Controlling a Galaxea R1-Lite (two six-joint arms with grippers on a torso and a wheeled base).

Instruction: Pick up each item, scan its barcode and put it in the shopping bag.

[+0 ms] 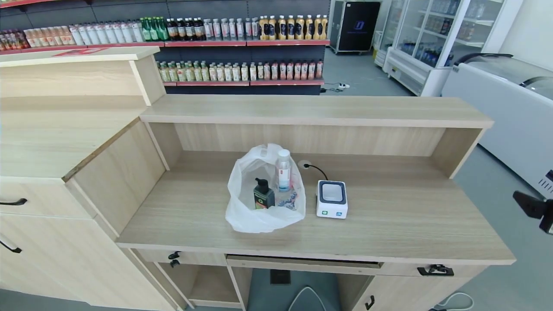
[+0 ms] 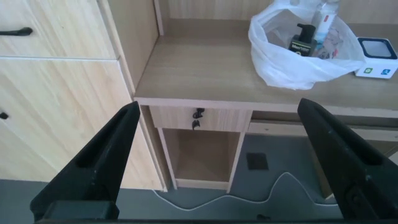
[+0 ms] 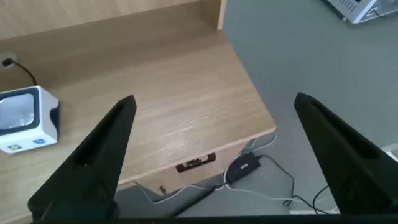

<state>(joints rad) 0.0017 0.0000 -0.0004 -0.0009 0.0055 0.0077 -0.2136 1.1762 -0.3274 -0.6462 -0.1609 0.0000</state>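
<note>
A white plastic shopping bag (image 1: 263, 207) stands open on the wooden counter (image 1: 389, 224). Inside it stand a dark pump bottle (image 1: 263, 194) and a clear bottle with a white cap (image 1: 283, 170), with a patterned packet beside them. Right of the bag sits the white barcode scanner (image 1: 331, 198), its black cable running to the back. My left gripper (image 2: 217, 162) hangs open before the counter's front left, off the bag (image 2: 298, 46). My right gripper (image 3: 214, 155) is open over the counter's right front corner, away from the scanner (image 3: 25, 118). Nothing is between either pair of fingers.
A raised shelf (image 1: 315, 110) runs behind the work surface, with a taller cabinet (image 1: 65, 125) at the left. Drawers and an open cubby (image 2: 202, 155) lie under the counter. Drink shelves and fridges stand in the room behind. Cables lie on the floor (image 3: 261, 180).
</note>
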